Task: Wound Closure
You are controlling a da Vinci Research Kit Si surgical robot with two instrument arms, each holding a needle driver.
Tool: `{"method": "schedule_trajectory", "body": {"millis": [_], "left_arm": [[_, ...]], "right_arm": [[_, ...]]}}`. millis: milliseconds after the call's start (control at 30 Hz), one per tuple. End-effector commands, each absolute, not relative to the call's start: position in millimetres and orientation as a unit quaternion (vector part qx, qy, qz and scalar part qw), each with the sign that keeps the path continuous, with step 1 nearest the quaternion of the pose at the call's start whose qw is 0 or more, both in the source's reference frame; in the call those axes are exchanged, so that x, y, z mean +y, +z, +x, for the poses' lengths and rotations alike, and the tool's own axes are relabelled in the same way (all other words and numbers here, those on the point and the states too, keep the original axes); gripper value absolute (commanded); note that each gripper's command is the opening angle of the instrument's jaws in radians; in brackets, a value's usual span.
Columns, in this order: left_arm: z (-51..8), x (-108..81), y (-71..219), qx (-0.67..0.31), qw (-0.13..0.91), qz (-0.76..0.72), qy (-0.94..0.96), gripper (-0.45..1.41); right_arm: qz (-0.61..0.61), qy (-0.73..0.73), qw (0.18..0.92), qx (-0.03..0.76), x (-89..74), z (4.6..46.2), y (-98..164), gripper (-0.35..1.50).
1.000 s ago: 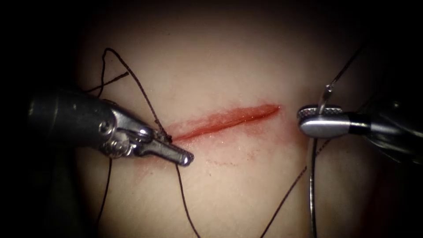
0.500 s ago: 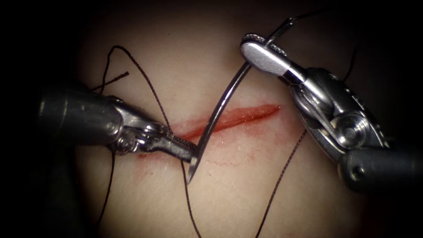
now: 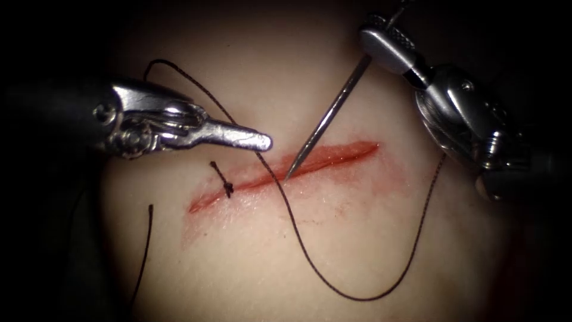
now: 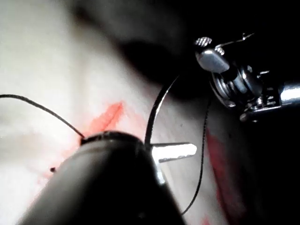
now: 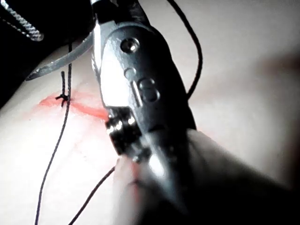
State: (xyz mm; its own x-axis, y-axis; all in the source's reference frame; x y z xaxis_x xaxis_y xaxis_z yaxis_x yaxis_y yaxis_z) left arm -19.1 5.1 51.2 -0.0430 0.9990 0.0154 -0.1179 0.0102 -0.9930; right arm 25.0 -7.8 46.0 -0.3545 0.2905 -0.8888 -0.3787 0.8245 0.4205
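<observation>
Right tool [image 3: 381, 43] grips needle [image 3: 325, 122], tip seemingly touching cut [image 3: 286, 170].

Overall light: you have the pale pork-belly tissue [image 3: 357, 250] lit brightest around the red slanted cut [image 3: 333, 156].
Falloff: well away from the cut on every side but the bottom, your endoscope view sinks to black.
Glare: left of the cut, the left arm's steel tool [image 3: 265, 142], jaws closed on nothing, throws hard white glints. Above the cut, the right arm's steel tool [image 3: 372, 36] gleams where it grips the curved steel needle [image 3: 328, 116] near its thread end.
Needle: a bright streak runs down to its point at the cut. You cannot tell whether it has entered.
Wrist views: strongly lit, with the tissue near white.
</observation>
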Motion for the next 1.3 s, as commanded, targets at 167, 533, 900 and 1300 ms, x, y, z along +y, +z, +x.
{"method": "schedule_trajectory", "body": {"millis": [167,533,900,1300], "left_arm": [[-19.9,7.5,50.3,-0.276,0.414,-0.609,0.618,0.96],[-23.1,8.5,55.4,-0.164,0.349,-0.575,0.722,-0.1],[-22.2,8.5,59.9,-0.122,0.247,-0.414,0.868,0.37],[-22.3,3.2,64.2,-0.182,0.238,-0.297,0.907,-0.45]], "right_arm": [[-0.12,0.169,0.591,0.78,-7.0,25.6,47.5,-0.35],[-0.157,0.135,0.596,0.776,-7.5,25.0,48.4,-0.35],[-0.157,0.133,0.592,0.779,-8.2,25.7,47.4,-0.35],[-0.144,0.141,0.587,0.784,-8.3,25.5,46.5,-0.35]]}}
